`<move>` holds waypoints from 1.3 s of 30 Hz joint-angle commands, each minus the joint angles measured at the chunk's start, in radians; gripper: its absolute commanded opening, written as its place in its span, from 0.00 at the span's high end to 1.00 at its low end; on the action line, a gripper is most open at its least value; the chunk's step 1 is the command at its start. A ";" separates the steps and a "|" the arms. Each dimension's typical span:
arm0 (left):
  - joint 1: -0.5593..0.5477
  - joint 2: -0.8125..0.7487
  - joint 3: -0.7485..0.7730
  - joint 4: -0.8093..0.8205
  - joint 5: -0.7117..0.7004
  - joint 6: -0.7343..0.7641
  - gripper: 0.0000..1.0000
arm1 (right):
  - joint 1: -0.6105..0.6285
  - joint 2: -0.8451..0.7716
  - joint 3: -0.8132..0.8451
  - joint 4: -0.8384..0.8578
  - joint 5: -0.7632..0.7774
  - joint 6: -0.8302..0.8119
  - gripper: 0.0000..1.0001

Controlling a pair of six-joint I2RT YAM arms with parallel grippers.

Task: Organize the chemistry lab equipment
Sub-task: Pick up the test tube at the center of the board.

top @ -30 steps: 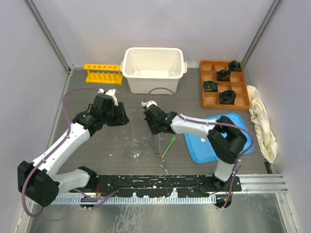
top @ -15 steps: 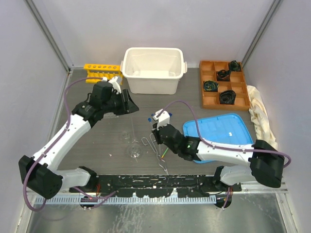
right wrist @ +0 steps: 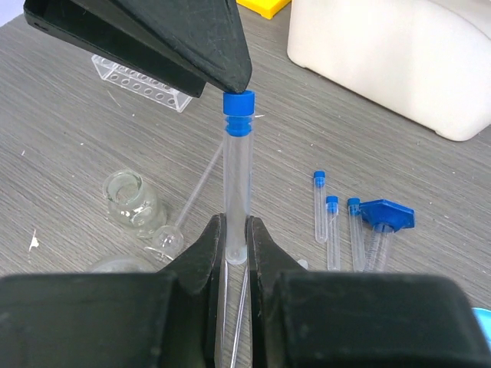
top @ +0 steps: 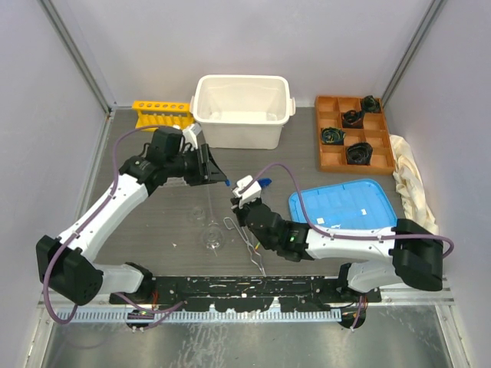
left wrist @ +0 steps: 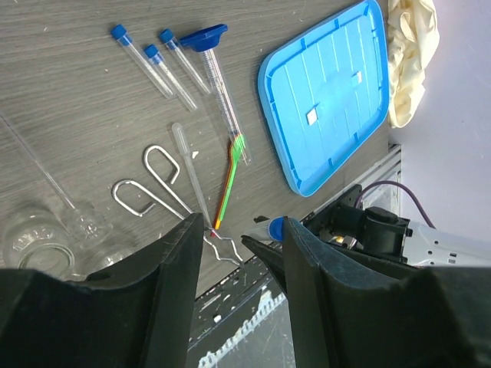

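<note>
**Blue-capped test tube (right wrist: 236, 192) presented upright for transfer**

Clear-walled and capped in blue, the test tube stands vertical near the middle of the table (top: 307, 165).

Reading from the left:
- **Left gripper** (left wrist: 239, 227): it hangs over the tube with jaws about half apart and nothing in them. One finger's tip sits right at the cap, and we cannot tell whether it touches.
- **Right gripper** (right wrist: 235, 249): it is clamped on the tube's lower section, cap uppermost.

We judge this to be a hand-over on the way to a rack.

Taken from the tube in the right wrist view, the surroundings are:
- the clear plastic rack (right wrist: 142, 80) at 10 o'clock;
- a small flask (right wrist: 132, 201) at 9 o'clock;
- three more capped tubes (right wrist: 331, 226) and the blue-based cylinder (right wrist: 383, 216) at 4 o'clock.

In the overhead view the yellow rack (top: 161, 115) stands at 11 o'clock on the table.

To do the step well, we would:
1. keep the tube plumb;
2. centre the left jaws astride the glass just under the cap;
3. close them firmly before the right fingers loosen;
4. lift straight, so the tube cannot swing against the flask.
</note>
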 commanded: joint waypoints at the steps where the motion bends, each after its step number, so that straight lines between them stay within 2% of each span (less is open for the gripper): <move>1: 0.003 -0.005 0.030 -0.015 0.058 0.018 0.54 | 0.007 0.014 0.051 0.068 0.038 -0.023 0.99; 18: 0.003 0.004 0.000 0.012 0.082 -0.008 0.56 | 0.012 0.061 0.091 0.046 0.025 -0.013 0.99; 27: 0.003 0.017 -0.005 0.037 0.062 -0.008 0.64 | 0.012 0.073 0.098 0.035 0.016 -0.003 0.99; 39: 0.003 0.020 -0.020 0.079 0.046 -0.025 0.66 | 0.013 0.081 0.100 0.027 0.011 0.013 0.99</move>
